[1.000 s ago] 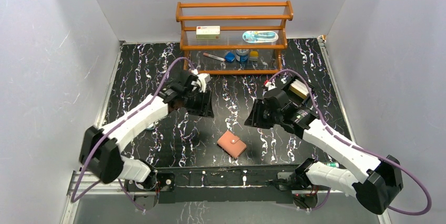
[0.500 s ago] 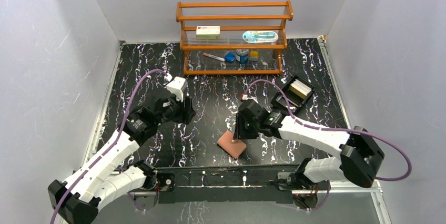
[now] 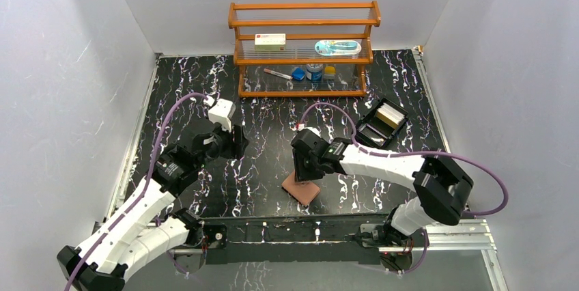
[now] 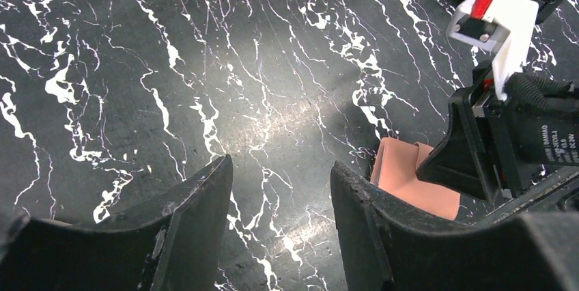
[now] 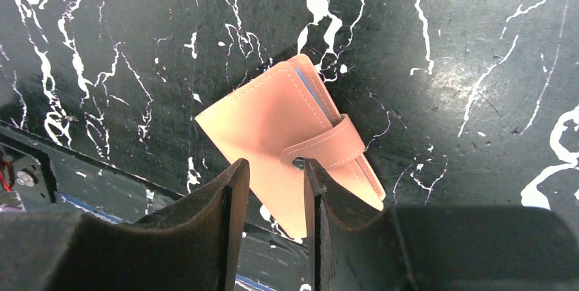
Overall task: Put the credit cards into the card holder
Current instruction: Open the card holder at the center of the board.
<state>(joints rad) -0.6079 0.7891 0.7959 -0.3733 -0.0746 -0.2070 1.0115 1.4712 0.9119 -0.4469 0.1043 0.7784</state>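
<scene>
Though overhead hides its closed snap [image 5: 298,162], the card holder [image 5: 263,123] lies under right gripper [image 5: 273,168], parted like left gripper [image 4: 280,168].

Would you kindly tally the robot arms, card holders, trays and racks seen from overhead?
Robot arms: 2, the left arm and the right arm
card holder: 1
black tray: 1
wooden rack: 1
Total: 5

White lettering stands on the black housing [image 4: 549,137] behind the right pincer [image 5: 274,175], in the left wrist view. One word looks like "DAMIAO"; the other lines are too small to read. The white box [image 3: 270,41] on the far shelf [image 3: 304,23] carries a red label, its print unreadable.
</scene>
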